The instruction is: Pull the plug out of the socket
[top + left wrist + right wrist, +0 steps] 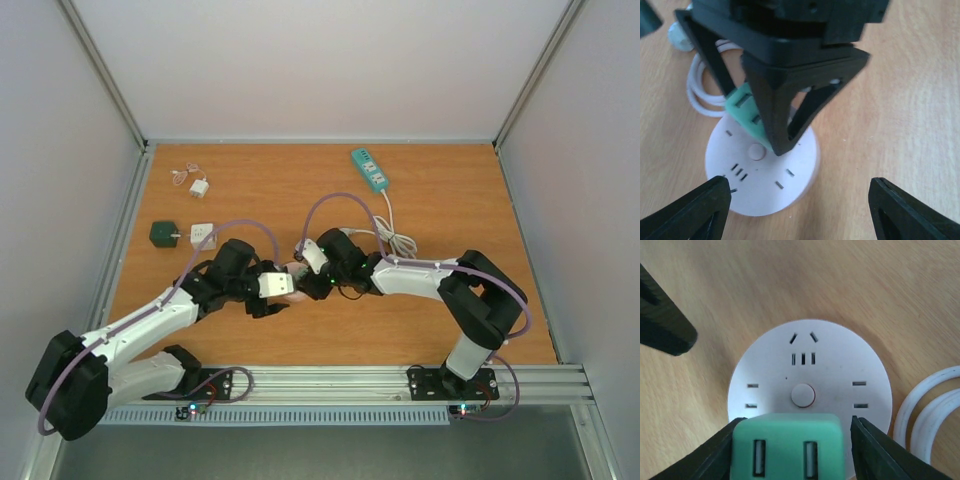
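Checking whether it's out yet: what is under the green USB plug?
The round white plastic socket lies under the square green USB plug, which is between the right gripper's open fingers. The plug's body covers its prongs and the slots beneath.

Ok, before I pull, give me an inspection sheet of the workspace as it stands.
Surface: wooden table, no spills seen.
Job's things: green plug at the rim of the round white socket; seated or free, cannot tell.
Clutter: teal power strip at the far side; dark green adapter, white adapter and small white charger far left.
Grippers: right gripper open around the green plug; left gripper open, beside the socket.
Cables: white cable coiled beside the socket.
Surroundings: white enclosure walls; nothing else seen.
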